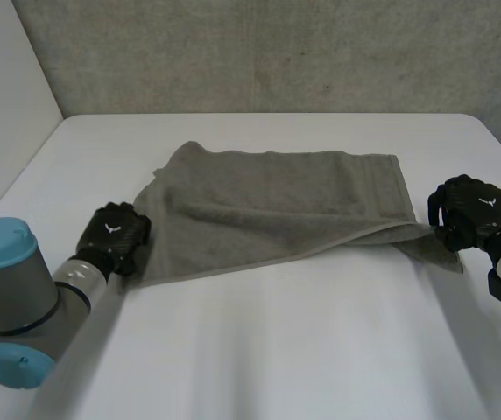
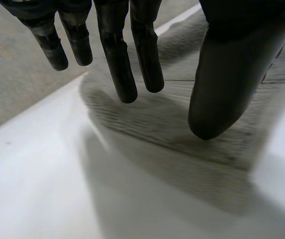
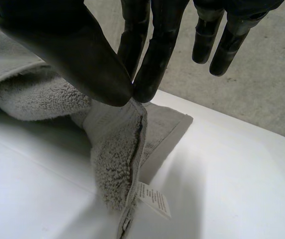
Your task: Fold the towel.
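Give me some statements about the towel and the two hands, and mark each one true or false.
1. The grey towel lies on the white table. True.
2. The right hand pinches the towel's edge between thumb and fingers. True.
3. The left hand is clenched round a bunch of towel. False: its fingers are straight over the towel and hold nothing.
4. A small white label hangs from the towel near the right hand. True.
5. The towel is rolled into a tight tube. False: it lies mostly spread out.
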You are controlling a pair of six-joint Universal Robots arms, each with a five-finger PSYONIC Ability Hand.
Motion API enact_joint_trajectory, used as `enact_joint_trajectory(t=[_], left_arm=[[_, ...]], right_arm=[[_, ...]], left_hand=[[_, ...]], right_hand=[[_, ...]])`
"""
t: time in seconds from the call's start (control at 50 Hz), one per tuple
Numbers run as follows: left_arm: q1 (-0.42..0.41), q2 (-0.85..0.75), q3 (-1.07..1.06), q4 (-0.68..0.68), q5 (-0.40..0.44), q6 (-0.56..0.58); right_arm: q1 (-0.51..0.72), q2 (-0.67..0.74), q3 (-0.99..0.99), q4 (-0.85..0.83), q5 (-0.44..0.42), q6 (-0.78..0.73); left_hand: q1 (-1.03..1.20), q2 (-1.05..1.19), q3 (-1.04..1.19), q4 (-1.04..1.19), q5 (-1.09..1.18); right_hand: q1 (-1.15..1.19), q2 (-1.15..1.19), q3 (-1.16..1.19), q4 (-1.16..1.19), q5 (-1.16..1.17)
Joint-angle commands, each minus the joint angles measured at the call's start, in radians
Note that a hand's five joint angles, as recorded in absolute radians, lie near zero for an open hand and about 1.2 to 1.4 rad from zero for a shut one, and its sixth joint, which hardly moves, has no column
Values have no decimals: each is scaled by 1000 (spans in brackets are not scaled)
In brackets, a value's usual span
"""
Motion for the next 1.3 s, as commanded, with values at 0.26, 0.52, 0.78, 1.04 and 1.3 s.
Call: enact_joint_trajectory(t=[0.26, 0.52, 0.78, 1.04, 1.3], left_arm=[[-19, 39, -59, -74, 10, -10], [16, 95, -53, -86, -4, -9], [47, 96, -25, -193, -2, -4], [52, 84, -10, -210, 6, -4], [43, 18, 27, -206, 1, -3]], right_arm=[[4, 9, -16, 29, 0, 3], [1, 10, -13, 45, -8, -2], [1, 12, -15, 45, -29, -3], [-1, 12, -15, 43, -32, -5], [-4, 12, -15, 45, -37, -5]], left_hand=[[-164, -169, -43, -50, -165], [-155, -160, -43, -50, -156], [-164, -169, -43, -50, -165], [-211, -216, -43, -50, -212], [-199, -204, -43, -50, -200]], right_hand=[[-987, -1002, -7, -60, -1014], [-981, -996, -7, -60, -1008], [-981, -996, -7, -60, -1008], [-984, -999, -7, -60, -1011], [-981, -996, -7, -60, -1008]])
